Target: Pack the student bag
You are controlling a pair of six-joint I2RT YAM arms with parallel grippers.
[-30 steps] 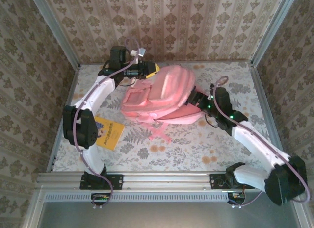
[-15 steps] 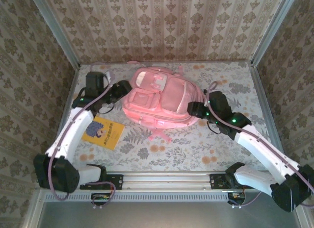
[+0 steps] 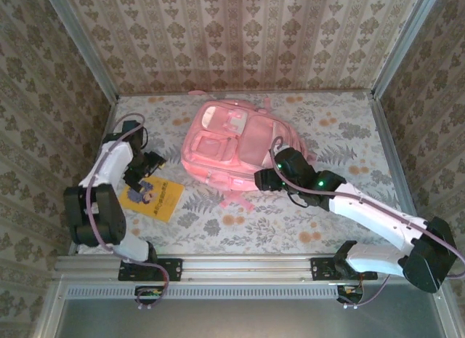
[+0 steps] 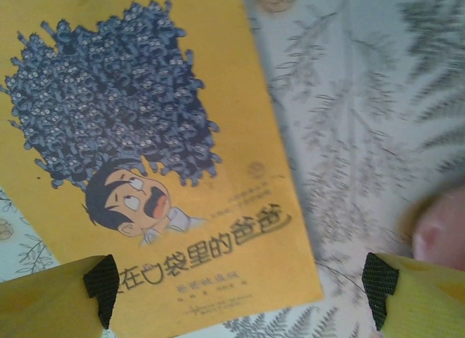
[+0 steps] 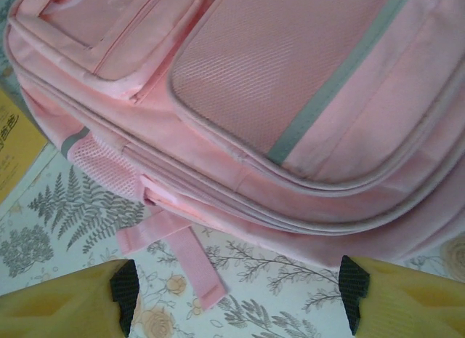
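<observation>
2 empty, wide-open grippers are seen: left gripper (image 4: 240, 280) over the book (image 4: 145, 134), right gripper (image 5: 236, 287) at the bag (image 5: 290, 98); book pickup is judged begun, descent and closing needed next.

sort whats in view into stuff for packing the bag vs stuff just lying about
For the job: student bag; yellow book, probably what goes in; left gripper, open above the book; right gripper, open by the bag's edge.
Just there: floral table cover; wallpapered walls.
</observation>
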